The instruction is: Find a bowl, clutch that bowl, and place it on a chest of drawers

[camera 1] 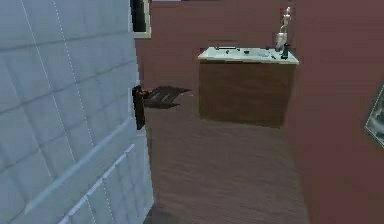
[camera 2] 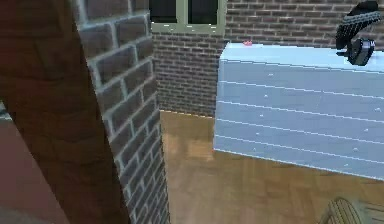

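1. Judging by the scene, the bowl is yet to be found; its place cannot be told.
2. The chest of drawers [camera 2: 300, 100] is seen against the brick wall [camera 2: 190, 70].
3. The gripper's state cannot be told; grasping and placing are left.

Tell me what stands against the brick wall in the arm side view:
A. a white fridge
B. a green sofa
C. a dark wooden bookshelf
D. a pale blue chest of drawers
D: a pale blue chest of drawers, its front lined with rows of drawers, stands on the wooden floor against the dark brick wall, to the right of the window.
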You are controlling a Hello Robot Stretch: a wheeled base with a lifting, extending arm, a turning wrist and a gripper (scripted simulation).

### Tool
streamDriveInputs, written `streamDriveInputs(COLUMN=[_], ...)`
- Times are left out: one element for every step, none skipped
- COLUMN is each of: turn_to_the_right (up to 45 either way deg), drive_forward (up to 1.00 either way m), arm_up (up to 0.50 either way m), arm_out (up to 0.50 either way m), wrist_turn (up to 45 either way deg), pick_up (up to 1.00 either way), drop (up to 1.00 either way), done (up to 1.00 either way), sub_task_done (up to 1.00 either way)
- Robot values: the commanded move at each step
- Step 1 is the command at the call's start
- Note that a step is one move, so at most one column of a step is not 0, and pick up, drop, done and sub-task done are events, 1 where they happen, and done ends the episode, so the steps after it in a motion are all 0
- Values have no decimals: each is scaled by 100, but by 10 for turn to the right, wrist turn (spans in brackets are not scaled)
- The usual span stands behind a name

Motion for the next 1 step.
streamDriveInputs(turn_to_the_right=[0], drive_forward=[90], arm_up=[0], arm_out=[0], wrist_turn=[0], pick_up=[0], drop=[0], done=[0], sub_task_done=[0])
